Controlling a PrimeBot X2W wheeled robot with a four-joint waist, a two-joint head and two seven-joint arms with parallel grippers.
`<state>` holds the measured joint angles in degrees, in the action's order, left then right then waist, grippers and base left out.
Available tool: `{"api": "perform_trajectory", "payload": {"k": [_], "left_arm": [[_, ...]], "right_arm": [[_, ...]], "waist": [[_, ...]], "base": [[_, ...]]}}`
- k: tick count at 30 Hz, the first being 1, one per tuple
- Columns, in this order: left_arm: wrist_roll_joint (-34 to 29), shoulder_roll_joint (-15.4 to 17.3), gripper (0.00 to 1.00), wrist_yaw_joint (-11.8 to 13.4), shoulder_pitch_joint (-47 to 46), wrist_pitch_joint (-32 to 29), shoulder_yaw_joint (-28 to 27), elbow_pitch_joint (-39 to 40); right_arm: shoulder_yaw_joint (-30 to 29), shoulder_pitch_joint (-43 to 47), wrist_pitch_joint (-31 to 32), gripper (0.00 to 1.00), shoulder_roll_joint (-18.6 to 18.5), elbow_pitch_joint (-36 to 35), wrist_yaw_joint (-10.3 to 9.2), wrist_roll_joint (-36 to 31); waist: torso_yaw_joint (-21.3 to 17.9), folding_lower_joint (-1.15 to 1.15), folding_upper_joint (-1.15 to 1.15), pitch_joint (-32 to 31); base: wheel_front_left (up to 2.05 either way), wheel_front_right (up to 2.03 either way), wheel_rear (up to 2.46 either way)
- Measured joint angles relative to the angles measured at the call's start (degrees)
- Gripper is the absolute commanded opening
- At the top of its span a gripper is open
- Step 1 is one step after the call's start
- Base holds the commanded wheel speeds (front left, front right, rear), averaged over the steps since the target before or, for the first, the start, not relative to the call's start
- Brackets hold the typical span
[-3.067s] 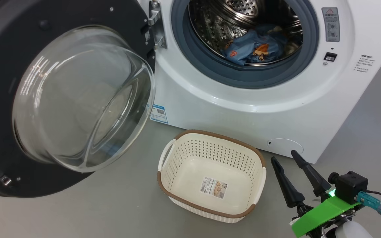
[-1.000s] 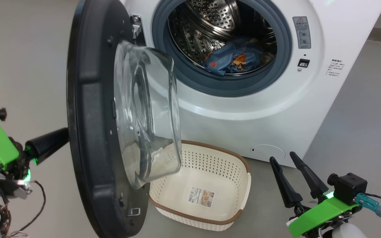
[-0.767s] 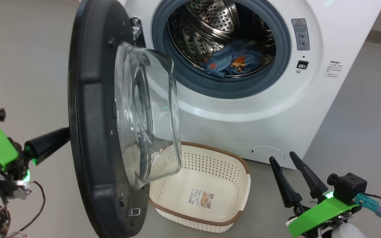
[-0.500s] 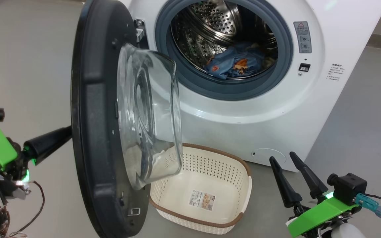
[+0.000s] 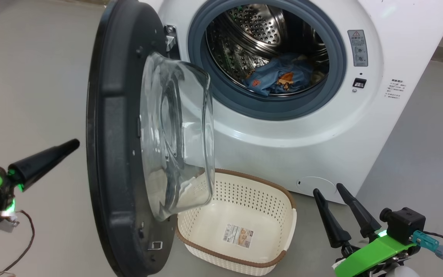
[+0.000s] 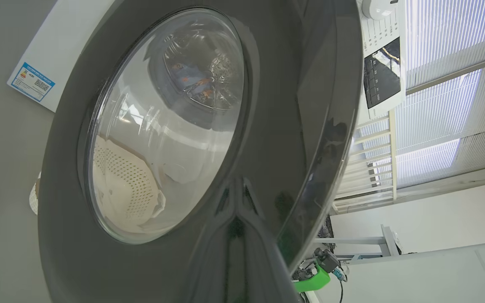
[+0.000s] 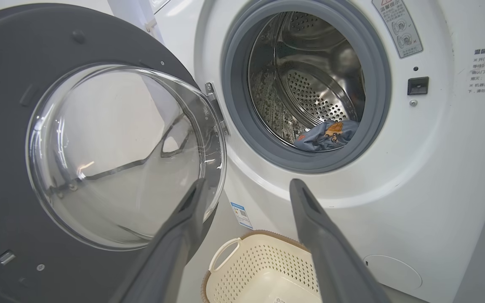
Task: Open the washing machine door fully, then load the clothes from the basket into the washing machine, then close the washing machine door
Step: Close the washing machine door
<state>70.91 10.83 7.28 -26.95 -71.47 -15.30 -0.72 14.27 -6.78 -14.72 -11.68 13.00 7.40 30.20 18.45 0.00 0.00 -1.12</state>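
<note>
Head view, clothes (image 5: 279, 79) inside washing machine (image 5: 283, 154), label sticker (image 5: 238, 235) in basket (image 5: 244, 190)

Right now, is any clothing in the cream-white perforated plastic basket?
No: the basket holds just a label sticker; the light blue printed clothes lie in the steel drum.

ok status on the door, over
Left gripper shut, outside round black-rimmed glass door; right gripper open, empty. Door half open, light blue printed clothes in steel drum. Empty cream perforated basket below door.
</note>
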Motion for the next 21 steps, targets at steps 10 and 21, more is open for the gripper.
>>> {"api": "perform_trajectory", "payload": {"k": [10,21], "left_arm": [[-0.3,0.4,1.0,-1.5,0.4,1.3,-1.5,0.1],[0.5,1.2,1.0,-1.6,2.1,2.0,-4.5,1.9]], "right_arm": [[0.1,0.0,0.0,1.0,0.0,0.0,0.0,0.0],[0.1,0.0,0.0,1.0,0.1,0.0,0.0,0.0]], "waist": [[0.4,0.0,0.0,-0.5],[0.6,0.0,0.0,-0.6]], "base": [[0.0,0.0,0.0],[0.0,0.0,0.0]]}}
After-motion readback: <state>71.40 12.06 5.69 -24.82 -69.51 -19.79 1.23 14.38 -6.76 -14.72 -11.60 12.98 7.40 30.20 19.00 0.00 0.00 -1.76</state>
